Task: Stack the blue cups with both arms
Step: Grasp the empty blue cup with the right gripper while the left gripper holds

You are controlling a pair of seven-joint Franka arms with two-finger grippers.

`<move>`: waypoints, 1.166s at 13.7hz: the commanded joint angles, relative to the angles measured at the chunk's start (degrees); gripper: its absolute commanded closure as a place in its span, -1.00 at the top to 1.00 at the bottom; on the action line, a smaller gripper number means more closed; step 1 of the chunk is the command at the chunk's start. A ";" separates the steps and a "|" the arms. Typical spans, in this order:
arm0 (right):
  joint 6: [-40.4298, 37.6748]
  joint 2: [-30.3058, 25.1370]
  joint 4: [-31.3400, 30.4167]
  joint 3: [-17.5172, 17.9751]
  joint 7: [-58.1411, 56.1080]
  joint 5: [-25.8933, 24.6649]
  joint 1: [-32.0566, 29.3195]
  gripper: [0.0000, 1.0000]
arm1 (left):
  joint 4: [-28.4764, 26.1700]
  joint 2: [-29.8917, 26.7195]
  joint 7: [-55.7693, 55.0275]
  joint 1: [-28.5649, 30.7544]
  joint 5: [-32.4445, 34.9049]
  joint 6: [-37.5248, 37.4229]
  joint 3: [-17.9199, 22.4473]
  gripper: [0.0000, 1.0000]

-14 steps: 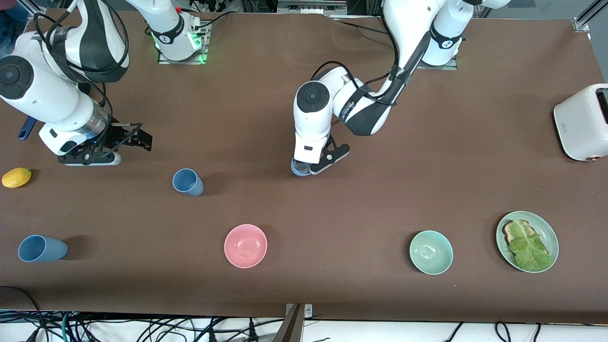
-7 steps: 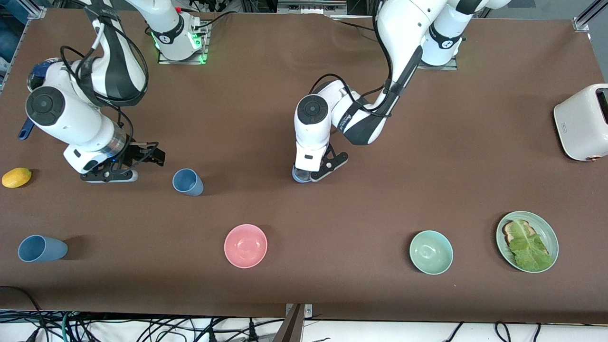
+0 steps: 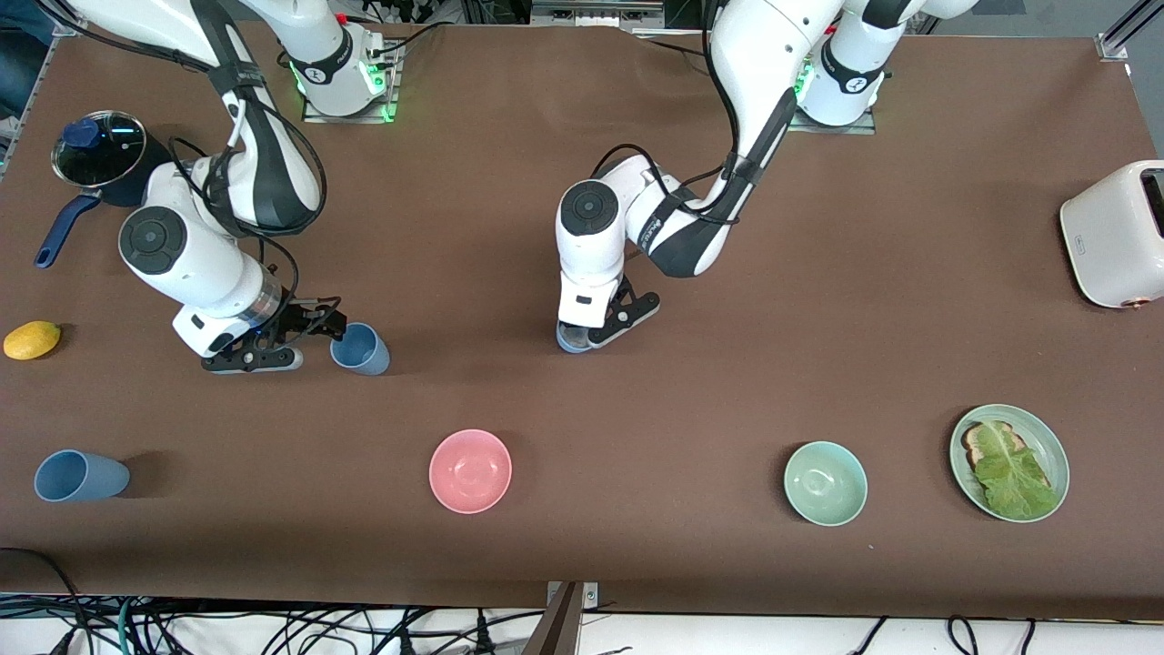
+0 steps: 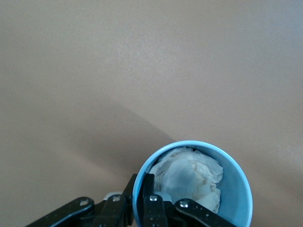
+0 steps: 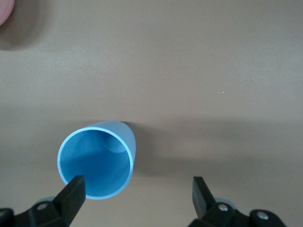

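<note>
Now the left gripper (image 3: 582, 338) has its jaws clamped on a cup (image 4: 191, 184), apparently stuffed with paper, mid-tabletop. The right gripper (image 3: 314, 329), jaws wide and empty, sits beside another cup (image 3: 360, 349); next it should straddle and close.

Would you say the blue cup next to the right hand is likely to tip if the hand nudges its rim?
Probably: the blue cup stands upright, tall and narrow, so a push near the rim could topple it. It looks empty in the right wrist view, so likely light. Once down, its round wall may roll. The right hand is open beside it.
</note>
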 commanded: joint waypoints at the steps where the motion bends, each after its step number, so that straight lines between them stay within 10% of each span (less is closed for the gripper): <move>1: 1.07 1.27 0.69 0.18 0.74 0.22 0.07 0.99 | 2.00 1.53 -1.31 -1.07 1.24 0.16 0.88 -0.18; 8: 1.25 4.08 -0.01 0.18 0.74 0.22 -0.02 0.93 | 3.67 0.92 -1.14 -1.60 1.33 -0.19 0.88 0.16; 16: 1.16 4.44 0.25 0.44 0.91 0.30 0.51 0.21 | 3.24 -1.80 0.09 -1.42 4.38 -0.55 0.88 0.40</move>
